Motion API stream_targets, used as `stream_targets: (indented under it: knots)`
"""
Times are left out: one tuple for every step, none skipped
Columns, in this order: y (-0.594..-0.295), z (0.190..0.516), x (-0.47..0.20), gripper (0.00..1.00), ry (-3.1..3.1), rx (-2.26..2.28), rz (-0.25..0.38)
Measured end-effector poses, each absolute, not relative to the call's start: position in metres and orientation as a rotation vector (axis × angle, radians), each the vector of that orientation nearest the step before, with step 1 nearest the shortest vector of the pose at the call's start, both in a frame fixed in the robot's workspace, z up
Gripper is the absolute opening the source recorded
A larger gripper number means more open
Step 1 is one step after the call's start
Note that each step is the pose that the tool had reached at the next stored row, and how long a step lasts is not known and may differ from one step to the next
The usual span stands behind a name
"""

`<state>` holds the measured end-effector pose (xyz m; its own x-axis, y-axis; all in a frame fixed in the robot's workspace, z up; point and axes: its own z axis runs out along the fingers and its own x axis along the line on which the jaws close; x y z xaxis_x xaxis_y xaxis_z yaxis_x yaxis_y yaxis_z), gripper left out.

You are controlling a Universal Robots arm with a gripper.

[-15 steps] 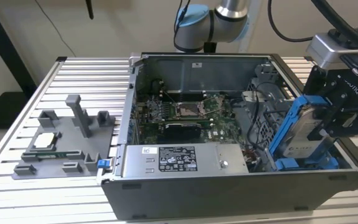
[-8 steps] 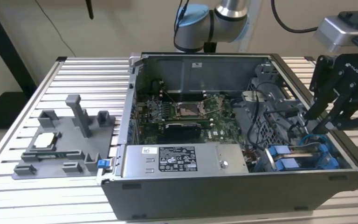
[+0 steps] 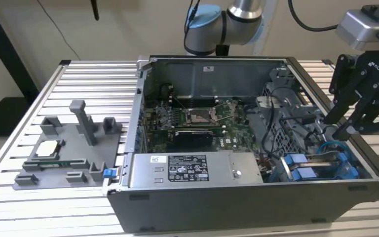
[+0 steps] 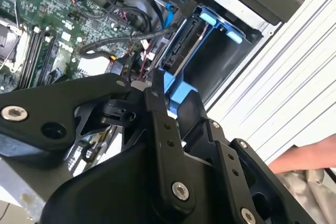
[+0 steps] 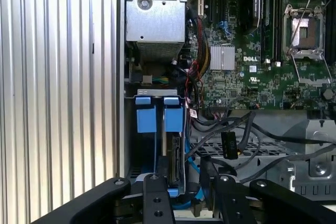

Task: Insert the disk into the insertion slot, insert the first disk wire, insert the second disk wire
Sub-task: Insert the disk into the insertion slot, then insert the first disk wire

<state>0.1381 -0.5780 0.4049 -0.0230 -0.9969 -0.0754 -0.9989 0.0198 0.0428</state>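
Pincer: in the exterior view we see the black pincer (image 3: 337, 127) hanging over the end of the open computer case (image 3: 242, 207) on that view's right, fingers pointing down.
Pincer state: its fingers stand wide apart. We see nothing clamped between them, and cannot tell whether they touch anything.
Disk: the disk (image 5: 176, 163) sits on edge inside the case, in its blue frame, just beyond the fingertips in both wrist views (image 4: 181, 43).
Insertion slot: we find the insertion slot (image 5: 173, 114) in the grey drive cage, two blue tabs side by side at its mouth. The disk lies in the bay under one tab.
Wires: black cables (image 5: 236, 129) trail loose over the cage beside the disk. We cannot tell whether any is plugged in.
Power-supply box: the power-supply box (image 3: 196, 168) lies along the near wall of the case.
Table: the slatted table (image 3: 97, 79) carries the case and a grey fixture tray (image 3: 51, 173).
Person: a hand (image 4: 304, 158) rests at the table's edge.
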Motion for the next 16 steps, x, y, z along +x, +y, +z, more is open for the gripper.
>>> stream_targets:
  knots:
    - [-0.578,0.4049,0.138,1.0,2.226,-2.179,0.13]
    - [-0.578,0.4049,0.138,1.0,2.226,-2.179,0.13]
    - [-0.5779,0.405,0.1379,1.0,2.226,-2.179,0.13]
    - [-0.5778,0.405,0.1377,1.0,2.226,-2.179,0.13]
    - [-0.5775,0.405,0.1375,1.0,2.226,-2.179,0.13]
    - [-0.5772,0.405,0.1372,1.0,2.226,-2.179,0.13]
    - [-0.5769,0.4049,0.1369,1.0,2.226,-2.179,0.13]
    - [-0.5764,0.4049,0.1365,1.0,2.226,-2.179,0.129]
    - [-0.5759,0.4049,0.136,1.0,2.227,-2.179,0.129]
    - [-0.5752,0.4049,0.1354,1.0,2.227,-2.179,0.129]
    - [-0.5745,0.4049,0.1349,1.0,2.227,-2.179,0.129]
    - [-0.5737,0.405,0.1343,1.0,2.227,-2.179,0.129]
    - [-0.573,0.405,0.1337,1.0,2.227,-2.179,0.129]
    - [-0.5722,0.405,0.133,1.0,2.227,-2.179,0.129]
    - [-0.5716,0.4049,0.1322,1.0,2.227,-2.179,0.129]
    - [-0.571,0.4049,0.1314,1.0,2.227,-2.179,0.129]
